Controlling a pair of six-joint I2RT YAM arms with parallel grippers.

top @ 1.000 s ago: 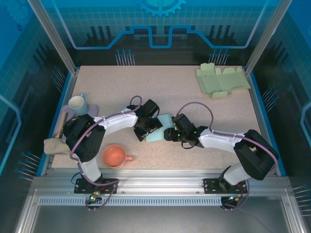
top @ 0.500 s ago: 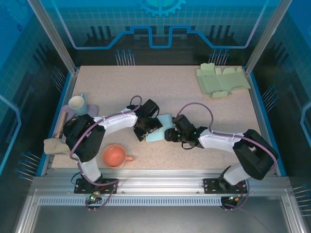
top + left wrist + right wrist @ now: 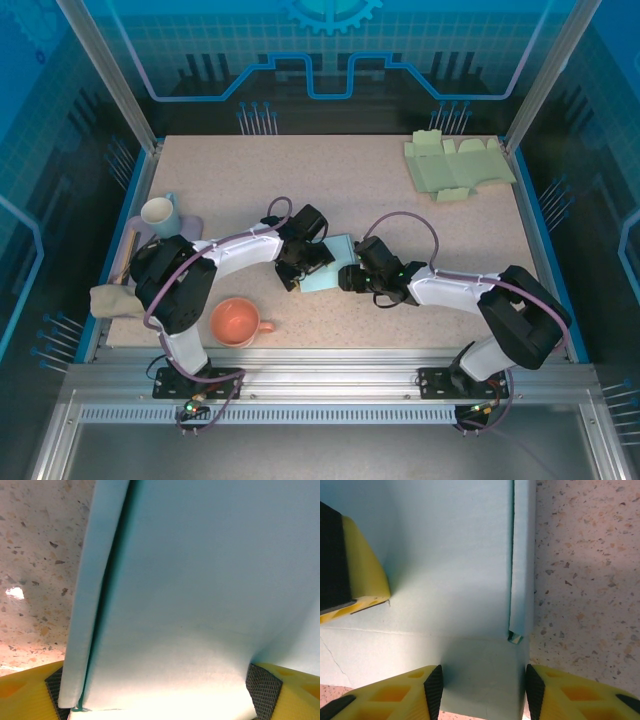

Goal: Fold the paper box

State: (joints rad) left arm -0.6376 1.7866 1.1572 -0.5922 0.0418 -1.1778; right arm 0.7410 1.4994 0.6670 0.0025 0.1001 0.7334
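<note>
Since a second ago the right arm has hardly moved and the right gripper (image 3: 484, 680) has narrowed slightly around its hold; the left arm has not shifted. The light blue, partly folded paper box (image 3: 330, 258) sits near the middle of the speckled beige table (image 3: 250, 190), a little toward 6 o'clock, caught between both arms. The left gripper (image 3: 160, 697) comes at it from 9 o'clock with jaws spread wide. Its dark pads (image 3: 262, 687) press against either side of a broad panel, so it grasps the box across its width. The right gripper, at the box's 3 o'clock, is clenched on a narrower end panel, pads flush to both faces.

Risk lies in the narrow side flap (image 3: 522, 555). It lies along the wall with its lower tip standing slightly proud, apparently untucked. Further squeezing by the right gripper could buckle the thin panel or spring that flap open. If either arm pulls while the other grips, I judge the paper may tear along a crease. It may also slide out of the wide left grasp, which looks to have little bite.
</note>
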